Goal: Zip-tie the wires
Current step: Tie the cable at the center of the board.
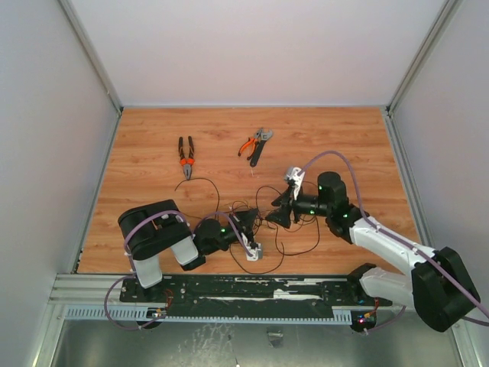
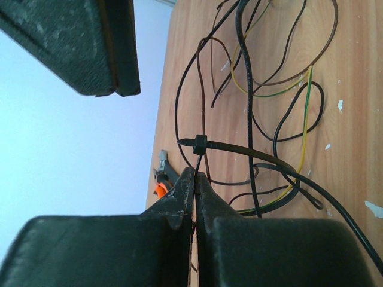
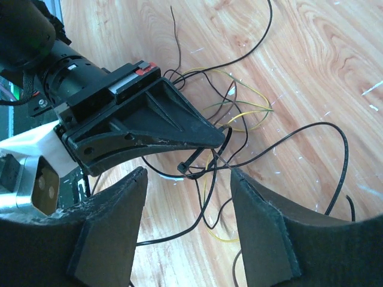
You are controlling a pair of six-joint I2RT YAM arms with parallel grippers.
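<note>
L gripper [image 2: 195,178] pinches zip tie [image 2: 200,143] strap (head just past tips); R gripper [image 3: 188,176] spread.

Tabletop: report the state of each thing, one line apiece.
left gripper, jaws shut on the zip tie.
right gripper, jaws open, empty.
zip tie, pinched near its head, strap arcing across the wires, not cinched.
wires, loose tangle, unbundled.
pliers, lying flat, untouched.

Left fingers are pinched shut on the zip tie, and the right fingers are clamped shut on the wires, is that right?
Not quite: the right fingers are open and clamp nothing, as the right wrist view shows. The left fingers are indeed pinched shut on the zip tie, with the wires lying loose on the table.
</note>
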